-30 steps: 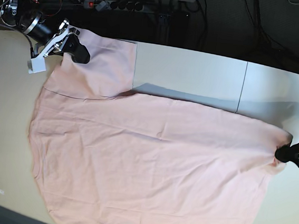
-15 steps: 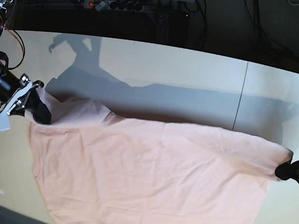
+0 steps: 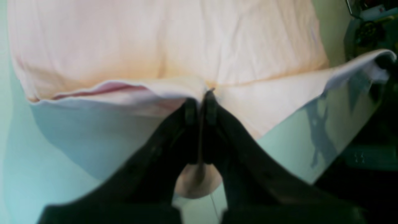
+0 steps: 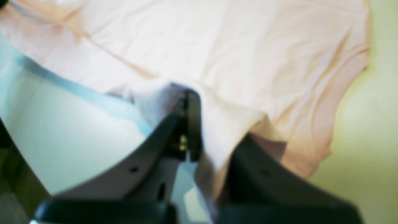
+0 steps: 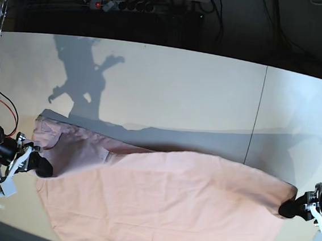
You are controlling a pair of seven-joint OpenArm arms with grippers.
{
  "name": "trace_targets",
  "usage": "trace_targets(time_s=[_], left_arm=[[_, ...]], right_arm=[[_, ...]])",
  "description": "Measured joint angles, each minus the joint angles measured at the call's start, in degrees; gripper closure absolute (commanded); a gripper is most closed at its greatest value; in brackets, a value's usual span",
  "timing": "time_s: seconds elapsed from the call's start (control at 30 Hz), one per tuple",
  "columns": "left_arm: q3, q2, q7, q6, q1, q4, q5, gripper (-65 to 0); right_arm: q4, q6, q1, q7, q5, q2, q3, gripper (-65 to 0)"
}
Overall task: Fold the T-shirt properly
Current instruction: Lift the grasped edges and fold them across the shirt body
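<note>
The pale pink T-shirt (image 5: pixel 164 206) lies spread across the near half of the table, plain side up, with a sleeve folded over at the left. My right gripper (image 5: pixel 43 168), at the base view's left, is shut on the shirt's left edge; the right wrist view shows its fingers (image 4: pixel 189 124) pinching a raised fold of cloth (image 4: pixel 217 62). My left gripper (image 5: pixel 285 210), at the base view's right, is shut on the shirt's right corner; the left wrist view shows its black fingers (image 3: pixel 199 105) clamped on the hem (image 3: pixel 155 90). No lettering or label shows on the shirt.
The pale table (image 5: pixel 198 90) runs back to a dark rear edge with a power strip (image 5: pixel 132 6) and cables behind it. A seam (image 5: pixel 258 101) crosses the tabletop at the right. The shirt's lower hem lies close to the table's front edge.
Both grippers have pulled the shirt's far edge toward the front of the table. The right gripper moved down from the back left, folding the sleeve over; the left gripper also moved nearer.
</note>
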Motion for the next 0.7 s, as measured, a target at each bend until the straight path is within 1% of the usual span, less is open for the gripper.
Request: trace_targets(time_s=[0.1,0.2,0.33,0.43,0.53,0.63,0.7], left_arm=[[0.0,0.3,-2.4,0.0,-1.8,-3.5,3.4,0.0],[0.0,0.6,-5.7,0.0,-2.5,-5.9,7.3,0.0],[0.0,0.7,-12.7,0.0,-3.2,-6.8,12.8,0.0],[0.0,1.5,-14.5,0.0,-3.2,-6.8,16.4,0.0],[0.0,3.0,-15.5,-0.1,-3.2,-6.9,18.0,0.0],[0.0,4.3,-18.6,-0.1,-3.2,-7.5,22.2,0.0],[-0.1,5.0,-21.4,0.0,-3.2,-9.0,25.0,0.0]], right_arm=[[-4.4,0.0,4.4,0.1,-0.9,0.0,-3.6,0.0],[-7.8,0.0,8.7,0.5,-0.8,-0.2,-5.9,0.0],[-12.2,0.0,13.0,1.2,-1.7,-0.5,-6.9,0.0],[-15.1,0.0,15.0,1.8,-5.0,-2.5,-6.9,0.0],[-18.0,0.0,16.4,1.9,-7.9,-5.3,-6.9,0.0],[-20.9,0.0,17.5,2.9,-9.9,-7.6,-7.1,0.0],[-22.6,0.0,18.3,4.3,-12.7,-8.5,-7.1,0.0]])
